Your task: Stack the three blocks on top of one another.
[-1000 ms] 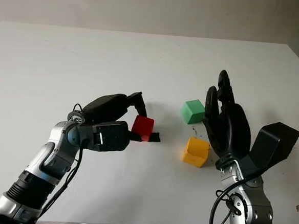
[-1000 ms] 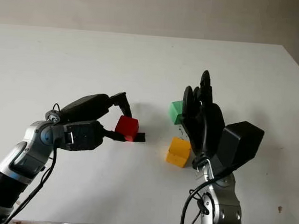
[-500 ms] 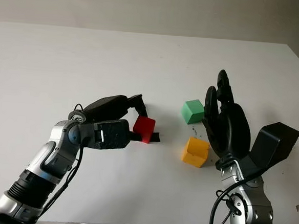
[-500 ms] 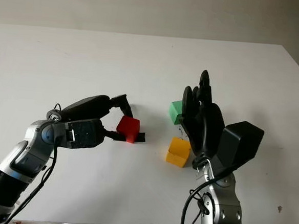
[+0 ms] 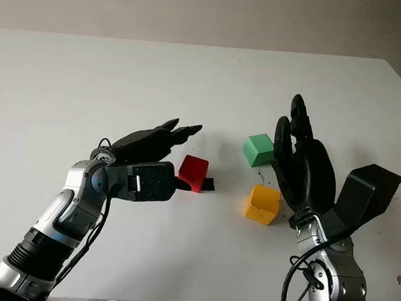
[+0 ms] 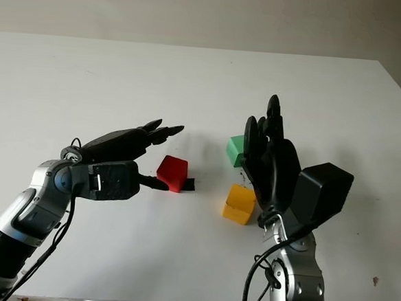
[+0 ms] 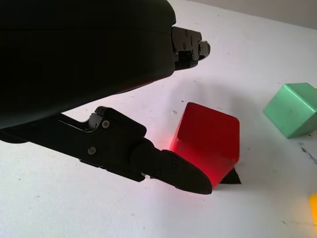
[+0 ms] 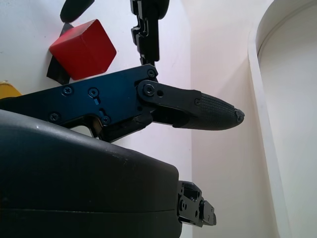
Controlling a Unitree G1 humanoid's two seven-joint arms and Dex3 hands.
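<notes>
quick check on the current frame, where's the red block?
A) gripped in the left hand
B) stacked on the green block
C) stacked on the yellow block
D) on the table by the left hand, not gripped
D: the red block sits on the table with the left hand open around it, upper fingers raised clear of it, and the yellow block and green block stand apart.

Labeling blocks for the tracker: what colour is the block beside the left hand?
Red block, clearest in the left wrist view, beside the left hand.
</notes>
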